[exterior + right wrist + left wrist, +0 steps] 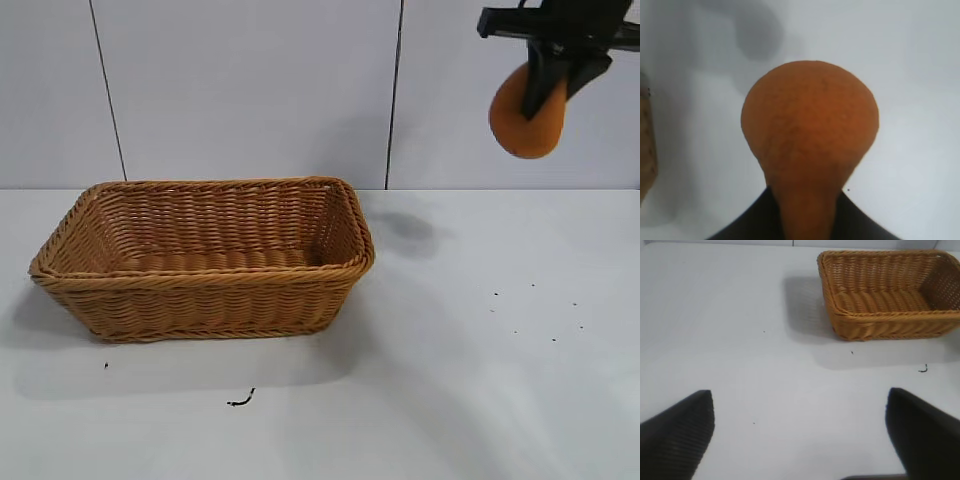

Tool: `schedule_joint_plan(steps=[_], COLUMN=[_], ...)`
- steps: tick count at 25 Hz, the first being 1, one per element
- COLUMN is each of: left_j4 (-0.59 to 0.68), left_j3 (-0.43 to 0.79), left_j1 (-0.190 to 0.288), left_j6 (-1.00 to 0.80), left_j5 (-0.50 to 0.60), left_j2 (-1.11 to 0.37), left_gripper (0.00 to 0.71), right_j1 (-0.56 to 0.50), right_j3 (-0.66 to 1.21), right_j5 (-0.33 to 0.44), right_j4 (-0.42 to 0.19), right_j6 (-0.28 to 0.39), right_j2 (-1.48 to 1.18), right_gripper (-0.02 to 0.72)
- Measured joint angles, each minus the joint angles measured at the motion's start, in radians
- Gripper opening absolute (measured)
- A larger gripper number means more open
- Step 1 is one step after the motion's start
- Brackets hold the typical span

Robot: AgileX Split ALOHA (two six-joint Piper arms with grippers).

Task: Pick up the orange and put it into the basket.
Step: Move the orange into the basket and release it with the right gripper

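The right gripper [548, 78] is up high at the top right, its black fingers clamped on the dull orange-brown, dome-shaped orange [524, 118], which hangs in the air well clear of the white table [480, 400]. The tan woven wicker basket [205, 300] sits on the table, lower and to the left. The left gripper [799, 432] hovers over bare tabletop, fingers spread wide, nothing between them.

Basket [205, 262] sits on the counter [480, 400], left side. Orange [522, 118] hangs high up on the right, clamped in the right tool [553, 75], well apart from it.
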Motion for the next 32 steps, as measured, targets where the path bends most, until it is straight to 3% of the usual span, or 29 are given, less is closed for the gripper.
schedule_joint_plan(steps=[14,25,28,32], left_j4=[0.000,0.000,0.000,0.000], left_j3=[0.000,0.000,0.000,0.000], left_j1=[0.000,0.000,0.000,0.000], left_j6=[0.000,0.000,0.000,0.000], left_j5=[0.000,0.000,0.000,0.000], left_j2=[0.000,0.000,0.000,0.000], left_gripper=[0.666,0.666,0.666,0.666], right_j1=[0.319,0.369,0.369,0.369], right_j3=[0.000,0.000,0.000,-0.007], right_j5=[-0.161,-0.273,-0.282,-0.279], right_j4=[0.004,0.016,0.016,0.016], right_j6=[0.053,0.071,0.079,0.080], right_j2=[0.105,0.277,0.283,0.281], right_gripper=[0.053,0.053,0.149,0.510])
